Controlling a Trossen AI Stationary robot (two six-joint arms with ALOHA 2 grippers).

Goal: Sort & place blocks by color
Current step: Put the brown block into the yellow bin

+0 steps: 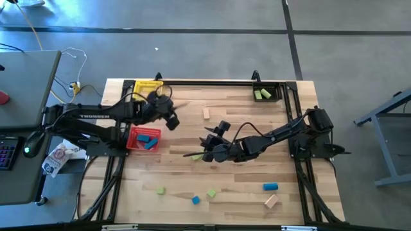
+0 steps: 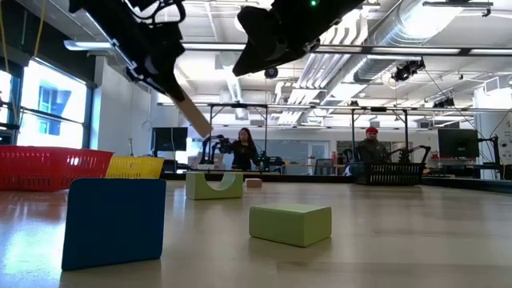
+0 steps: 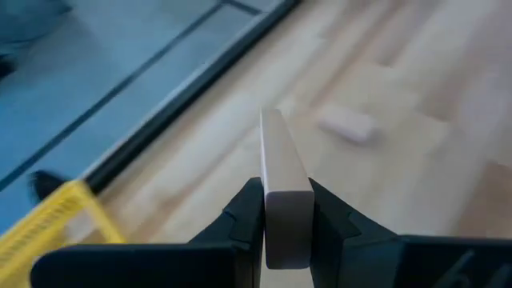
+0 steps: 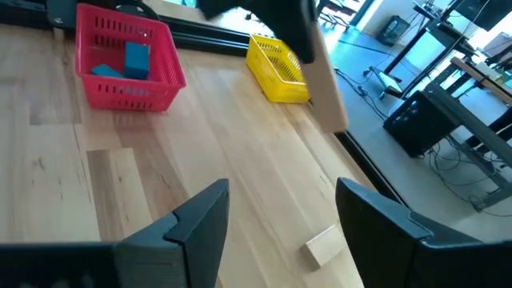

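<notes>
My left gripper (image 1: 171, 119) hovers between the yellow bin (image 1: 148, 86) and the red bin (image 1: 144, 138), shut on a tan wooden bar (image 3: 284, 160). My right gripper (image 1: 207, 146) hangs open above mid-table (image 4: 280, 216) with nothing between its fingers. A tan block (image 1: 207, 113) lies flat on the table between the two grippers. Green blocks (image 1: 160, 190) (image 1: 211, 193), blue blocks (image 1: 195, 200) (image 1: 270, 187) and a tan block (image 1: 271, 201) lie near the table's near edge. Blue blocks (image 4: 136, 58) sit in the red bin, green ones in the black bin (image 1: 267, 94). My left gripper pinches the tan bar by one end (image 3: 286, 210) between its two fingers (image 3: 244, 212), which press on the bar's two broad faces. The bar sticks out lengthwise past the fingertips. It is lifted clear of the table and slants downward (image 2: 192, 116).
The three bins stand along the far and left part of the table. A metal frame rail (image 1: 212, 81) runs along the far edge. The middle of the table holds the one tan block (image 4: 322, 244) and a green block. People stand in the room beyond (image 2: 242, 148).
</notes>
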